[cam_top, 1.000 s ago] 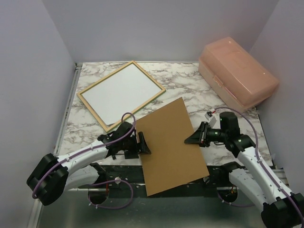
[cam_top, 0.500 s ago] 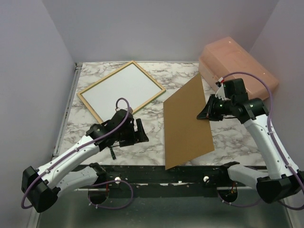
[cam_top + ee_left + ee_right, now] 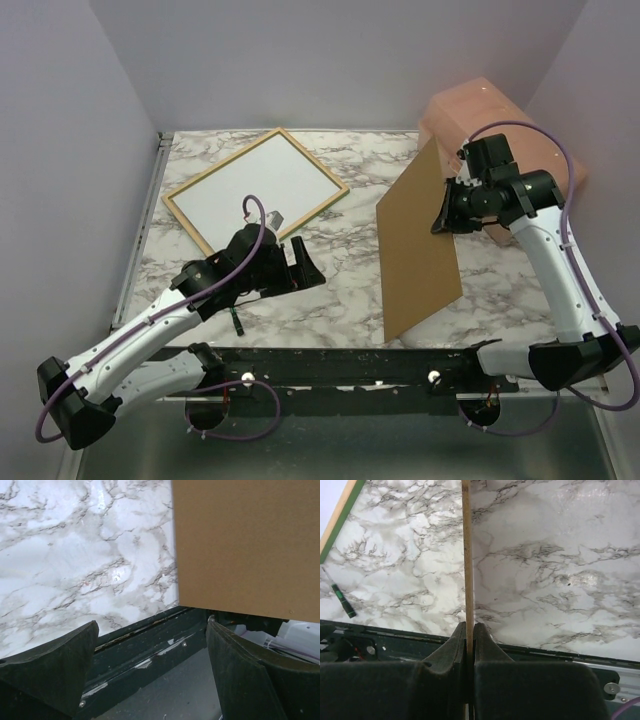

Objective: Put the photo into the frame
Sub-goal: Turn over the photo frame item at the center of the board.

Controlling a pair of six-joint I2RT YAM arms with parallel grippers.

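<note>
Left to right: thin-railed pale-wood rectangular frame (image 3: 197, 236), back upward, with what appears to be the photo (image 3: 255, 195) inside it, white reverse up. Just right of the frame, the left gripper (image 3: 304, 264) is spread wide and empty. Farther right, the right gripper (image 3: 445, 210) pinches the plain brown backing board (image 3: 420, 250) on edge, probably ready to cover the frame.

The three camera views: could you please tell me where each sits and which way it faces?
Top external: above and behind the bases, looking down on the marble table; both arms show.
Left wrist: on the left arm, facing the table's near edge; its open left hand frames the view.
Right wrist: on the right arm, looking down along the brown board; the right hand is shut on it.
Shared: the brown board appears in all three.
</note>
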